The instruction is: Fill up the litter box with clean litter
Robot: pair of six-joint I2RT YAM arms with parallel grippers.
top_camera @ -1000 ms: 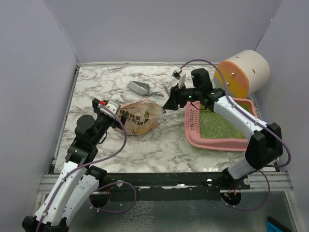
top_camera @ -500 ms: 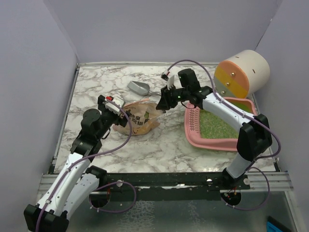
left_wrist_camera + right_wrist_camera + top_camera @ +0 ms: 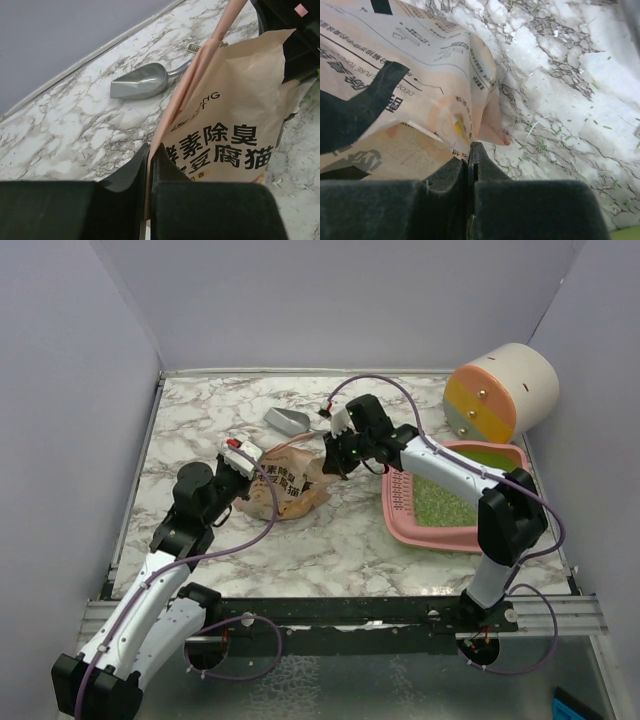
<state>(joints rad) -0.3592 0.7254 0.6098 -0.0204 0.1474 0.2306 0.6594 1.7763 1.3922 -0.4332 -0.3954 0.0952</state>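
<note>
The left fingers [image 3: 127, 172] are pinched shut on an edge of the tan bag [image 3: 225, 130]; the right fingers [image 3: 452, 170] clamp what looks like its opposite corner. The bag rests on the table [image 3: 200, 410], and the litter box [image 3: 392, 495] sits just right of it, clean litter [image 3: 440, 502] inside.

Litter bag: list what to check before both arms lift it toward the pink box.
1. Left claw shut on the bag edge: ok.
2. Right claw shut on the bag's opposite edge: ok.
3. Bag mouth open for pouring: cannot tell.
4. Litter box flat, open side up: ok.
5. Scoop apart from the bag: ok.
6. Marble free of spill: not ok, green flecks beside the bag.
</note>
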